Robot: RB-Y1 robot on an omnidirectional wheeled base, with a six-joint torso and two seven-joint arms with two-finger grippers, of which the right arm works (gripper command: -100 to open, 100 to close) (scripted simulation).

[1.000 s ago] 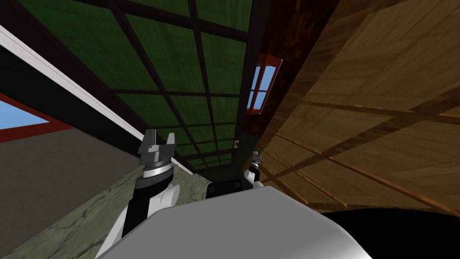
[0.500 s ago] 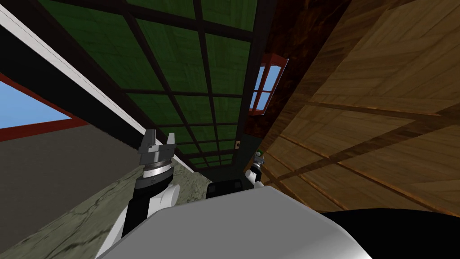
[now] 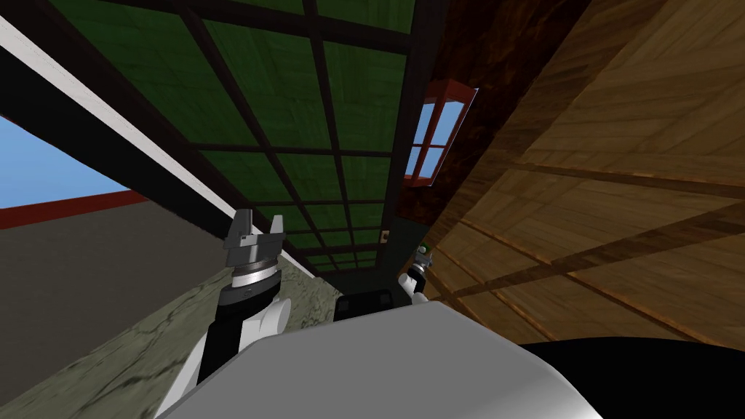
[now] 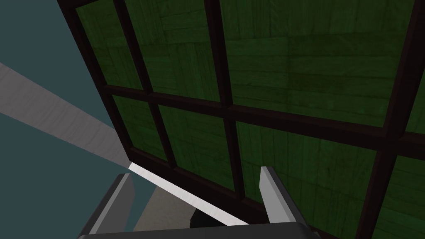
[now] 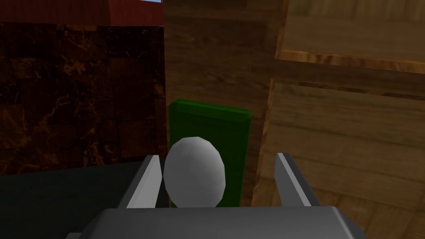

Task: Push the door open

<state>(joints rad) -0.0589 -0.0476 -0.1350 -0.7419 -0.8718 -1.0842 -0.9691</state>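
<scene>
The brown wooden panelled door (image 3: 582,182) fills the right side of the head view. My right gripper (image 3: 422,254) is at the door's edge. In the right wrist view a green plate (image 5: 232,137) on the door (image 5: 344,124) carries a round grey-white knob (image 5: 194,172). That knob sits between the fingers of my open right gripper (image 5: 218,157), close to one finger, and the fingers do not press it. My left gripper (image 3: 255,222) is raised to the left of my chest, open and holding nothing.
A green wall with a dark grid (image 3: 313,131) stands ahead, close to the left gripper (image 4: 195,173). Beside the door's edge is a dark marbled wall (image 5: 74,91) with a red-framed window (image 3: 436,138). A white strip (image 3: 109,124) and a grey surface (image 3: 87,254) lie to the left.
The whole head picture has shifted: the red-framed window has slid right and more blue shows at the left, so I have moved. My left gripper keeps its place ahead of my chest; the right one has moved slightly to the right.
</scene>
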